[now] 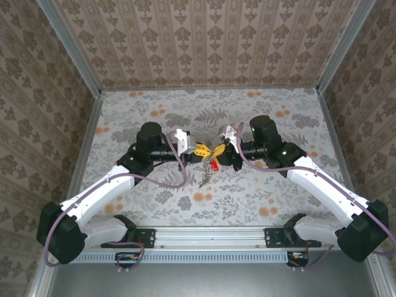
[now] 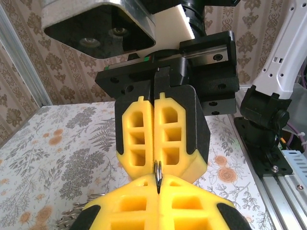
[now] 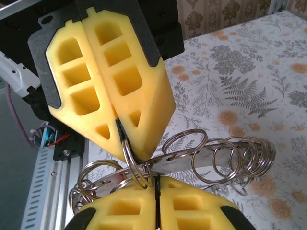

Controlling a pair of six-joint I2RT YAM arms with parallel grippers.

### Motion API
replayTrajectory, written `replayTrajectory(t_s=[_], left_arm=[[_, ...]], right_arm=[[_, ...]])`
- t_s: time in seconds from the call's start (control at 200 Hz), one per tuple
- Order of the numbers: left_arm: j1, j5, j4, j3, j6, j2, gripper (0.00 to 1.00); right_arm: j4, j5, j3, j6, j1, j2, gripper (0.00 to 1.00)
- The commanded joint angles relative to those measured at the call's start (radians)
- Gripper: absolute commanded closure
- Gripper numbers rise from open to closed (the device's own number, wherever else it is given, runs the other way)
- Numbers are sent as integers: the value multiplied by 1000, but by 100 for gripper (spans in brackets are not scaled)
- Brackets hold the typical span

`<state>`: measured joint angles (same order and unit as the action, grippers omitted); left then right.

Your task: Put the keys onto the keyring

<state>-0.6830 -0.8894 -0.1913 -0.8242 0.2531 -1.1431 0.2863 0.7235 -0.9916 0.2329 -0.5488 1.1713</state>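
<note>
Above the middle of the table my two grippers meet tip to tip. My left gripper (image 1: 199,150) (image 2: 158,189) is shut on the thin keyring (image 2: 158,173), which stands edge-on in its seam. My right gripper (image 1: 218,150) (image 3: 156,184) faces it with its yellow fingers pressed nearly together. The keyring (image 3: 128,160) dips into that seam as well. The keys (image 1: 206,174) hang below the grippers, with a red piece (image 1: 214,164) among them. In the right wrist view a flat key (image 3: 187,160) threaded with several small rings (image 3: 240,158) stretches to the right.
The floral table (image 1: 260,111) is walled on three sides by patterned panels. A metal rail (image 1: 210,235) with the arm bases runs along the near edge. Purple cables (image 1: 179,179) loop beside both arms. The right arm's white link (image 2: 280,52) stands at the right.
</note>
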Motion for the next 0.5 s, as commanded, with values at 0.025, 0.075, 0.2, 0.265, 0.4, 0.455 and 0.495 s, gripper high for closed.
replayTrajectory(t_s=[0.025,0.075,0.2,0.265,0.4,0.455,0.495], left_arm=[[-20,-26,-116,7,-36,24,100],[-24,-25,-119,9,-37,22,100],[-28,-18,-132,15,-43,20,100],[-29,-21,-135,15,-45,19,100],[-32,-32,-136,8,-43,16,100],[-38,-25,-122,4,-30,14,100],[-41,-22,-117,4,-24,15,100]], right_arm=[[-55,4,39,26,-2,-43,81],[-114,7,64,20,-2,-74,79],[-203,7,96,19,-2,-132,75],[-191,12,91,35,-2,-142,75],[-153,14,81,73,-2,-144,77],[-137,17,74,81,-2,-138,80],[-129,19,70,85,-2,-136,83]])
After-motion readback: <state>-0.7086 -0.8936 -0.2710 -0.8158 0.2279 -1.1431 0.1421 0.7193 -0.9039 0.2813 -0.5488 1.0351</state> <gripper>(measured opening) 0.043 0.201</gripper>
